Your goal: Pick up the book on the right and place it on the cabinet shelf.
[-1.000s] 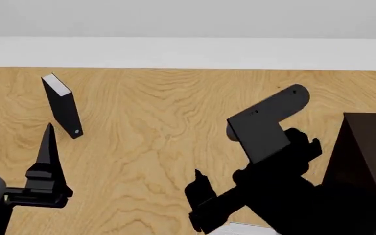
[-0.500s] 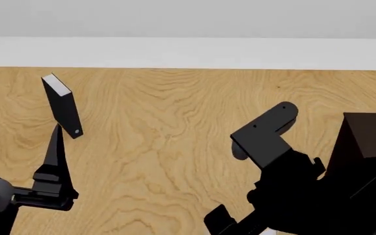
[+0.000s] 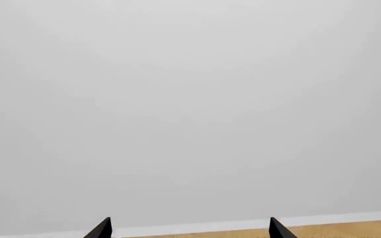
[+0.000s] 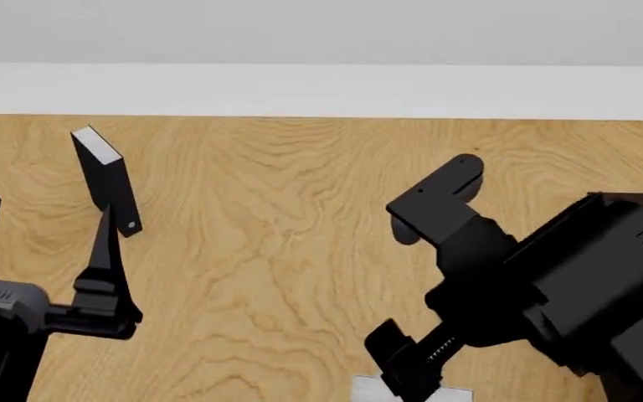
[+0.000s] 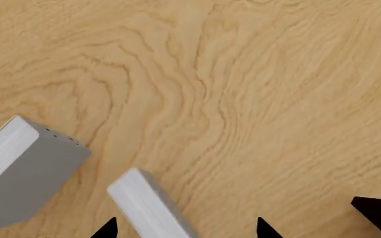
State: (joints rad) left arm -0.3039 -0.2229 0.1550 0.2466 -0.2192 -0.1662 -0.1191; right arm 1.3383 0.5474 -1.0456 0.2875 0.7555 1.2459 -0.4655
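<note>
Book point(image 5: 149, 207) between right end effector point(image 5: 184, 228) fingertips

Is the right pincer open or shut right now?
Open. In the right wrist view the right pincer shows two dark fingertips set well apart, with a book's white page edge between them, not yet clamped.

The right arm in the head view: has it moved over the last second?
Yes. The right arm has swung away from the camera, now covering most of the dark cabinet.
</note>
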